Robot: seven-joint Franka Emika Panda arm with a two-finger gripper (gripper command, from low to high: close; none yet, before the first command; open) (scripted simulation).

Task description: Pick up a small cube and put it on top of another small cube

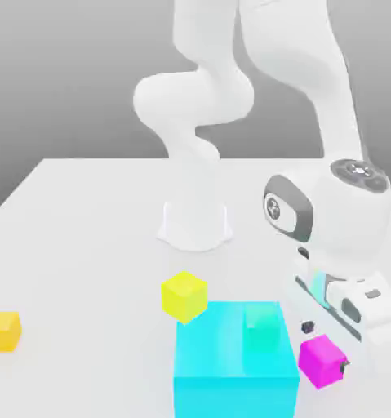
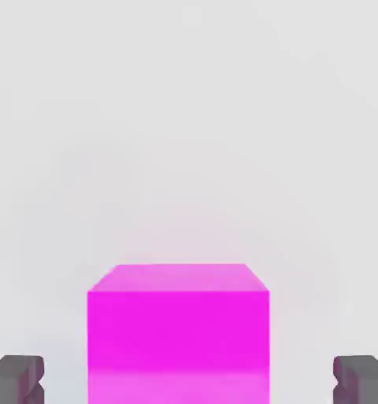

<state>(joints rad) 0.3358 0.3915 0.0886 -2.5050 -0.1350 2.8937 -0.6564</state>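
The small magenta cube [image 1: 320, 360] rests on the white table at the exterior view's lower right, just beside the big cyan block. My gripper [image 1: 326, 346] is lowered around it, one dark fingertip on each side. In the hand view the magenta cube [image 2: 178, 331] sits between the grey fingertips [image 2: 16, 379], and a gap of white table shows on both sides of it. The gripper [image 2: 189, 380] is open and its fingers are not touching the cube.
A big cyan block [image 1: 223, 371] carries a small teal cube [image 1: 264, 327] on top. A yellow cube [image 1: 183, 295] stands on the block's back left corner. An orange-yellow cube [image 1: 2, 331] lies far to the exterior view's left. The arm's base [image 1: 195, 224] stands mid-table.
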